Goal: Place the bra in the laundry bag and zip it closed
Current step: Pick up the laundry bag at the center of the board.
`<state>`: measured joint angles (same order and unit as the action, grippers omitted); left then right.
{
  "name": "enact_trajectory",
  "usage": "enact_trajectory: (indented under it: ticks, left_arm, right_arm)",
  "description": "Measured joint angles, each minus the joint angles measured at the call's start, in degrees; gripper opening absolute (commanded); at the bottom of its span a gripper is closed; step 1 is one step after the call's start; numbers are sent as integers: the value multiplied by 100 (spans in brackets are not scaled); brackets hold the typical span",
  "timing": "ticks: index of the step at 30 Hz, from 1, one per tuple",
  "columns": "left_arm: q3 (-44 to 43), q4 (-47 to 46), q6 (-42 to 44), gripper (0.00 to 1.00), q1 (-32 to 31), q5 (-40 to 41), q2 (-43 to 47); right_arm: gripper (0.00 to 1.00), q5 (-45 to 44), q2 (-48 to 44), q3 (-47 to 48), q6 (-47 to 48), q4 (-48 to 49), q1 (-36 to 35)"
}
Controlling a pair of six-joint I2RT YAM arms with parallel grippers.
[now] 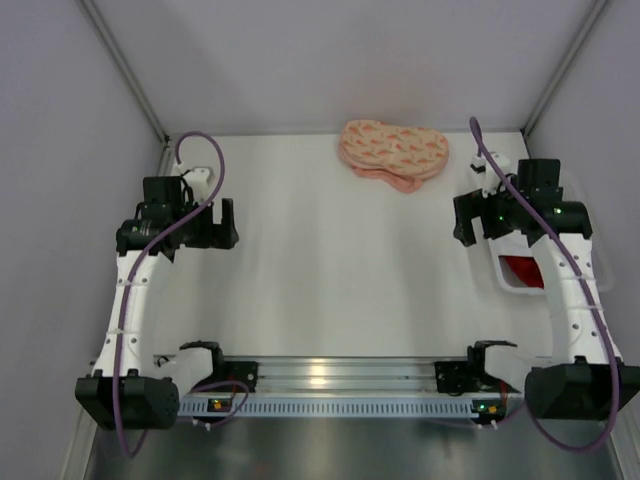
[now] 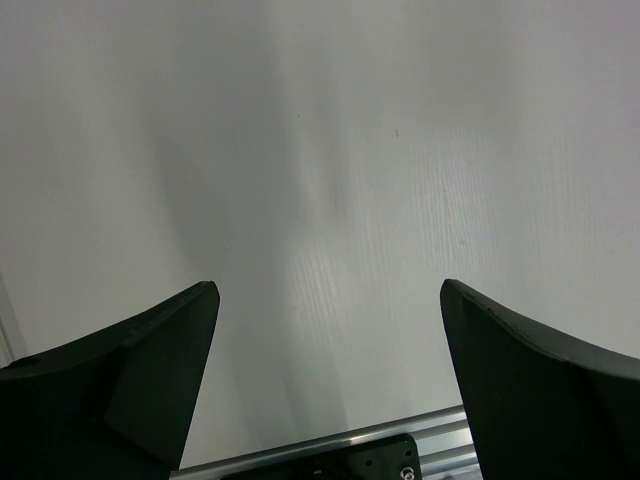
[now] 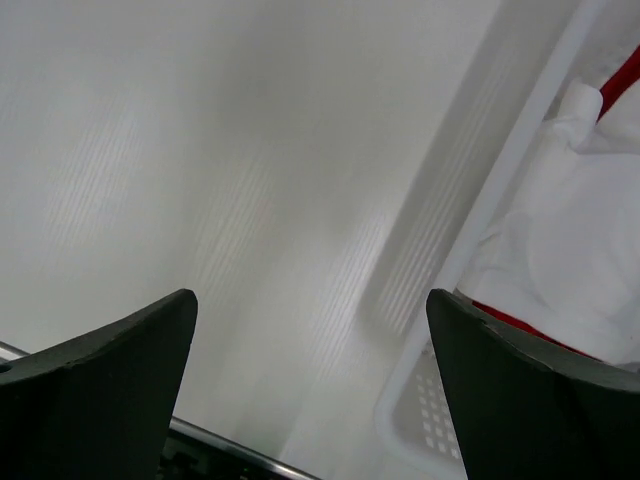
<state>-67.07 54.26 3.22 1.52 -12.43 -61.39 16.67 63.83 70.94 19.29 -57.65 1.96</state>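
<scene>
Left arm (image 1: 135, 290): bent, left fingers (image 2: 120, 390) spread, empty, well left of laundry bag (image 1: 394, 152).
Right arm (image 1: 565, 290): bent, right fingers (image 3: 100, 380) spread, empty, near laundry bag's right.

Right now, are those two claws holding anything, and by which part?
Nothing is held. The left gripper and right gripper both hang open and empty over the table; the laundry bag lies apart.

A robotics lab cell, I'd say: white table (image 1: 330, 290) boxed in by plain grey panels (image 1: 50, 150) and metal posts (image 1: 125, 70). Two cabled arms (image 1: 133, 300) are bolted to an aluminium rail (image 1: 330, 372).
</scene>
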Motion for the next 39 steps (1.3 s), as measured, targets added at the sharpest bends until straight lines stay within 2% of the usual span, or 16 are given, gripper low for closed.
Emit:
enact_trajectory:
  ticks: [4, 8, 13, 17, 23, 26, 31, 39]
  left_arm:
    - [-59, 9, 24, 98, 0, -262, -52]
    - [-284, 20, 90, 99, 0, -658, -208]
    - [-619, 13, 149, 98, 0, -1281, -297]
    - [-761, -17, 122, 98, 0, -1858, -345]
    - [-809, -20, -35, 99, 0, -2588, -490]
    - [-809, -22, -55, 99, 0, -2800, -490]
    - [-811, -22, -50, 99, 0, -3005, -505]
    - [-809, -26, -52, 98, 0, -3084, -772]
  right_arm:
    - [99, -254, 505, 243, 70, 131, -584]
    - [99, -645, 1491, 1051, 219, 367, -1252]
    - [99, -960, 2627, 1941, 527, 885, -1694]
    - [99, -1200, 3506, 2509, 863, 1384, -1873]
    - [82, -1429, 4662, 2929, 1377, 2247, -2037]
    - [78, -1515, 5106, 3018, 1598, 2612, -2072]
    - [74, -1600, 5733, 3241, 1919, 3029, -2096]
    - [73, -1633, 6328, 3528, 2184, 3569, -2127]
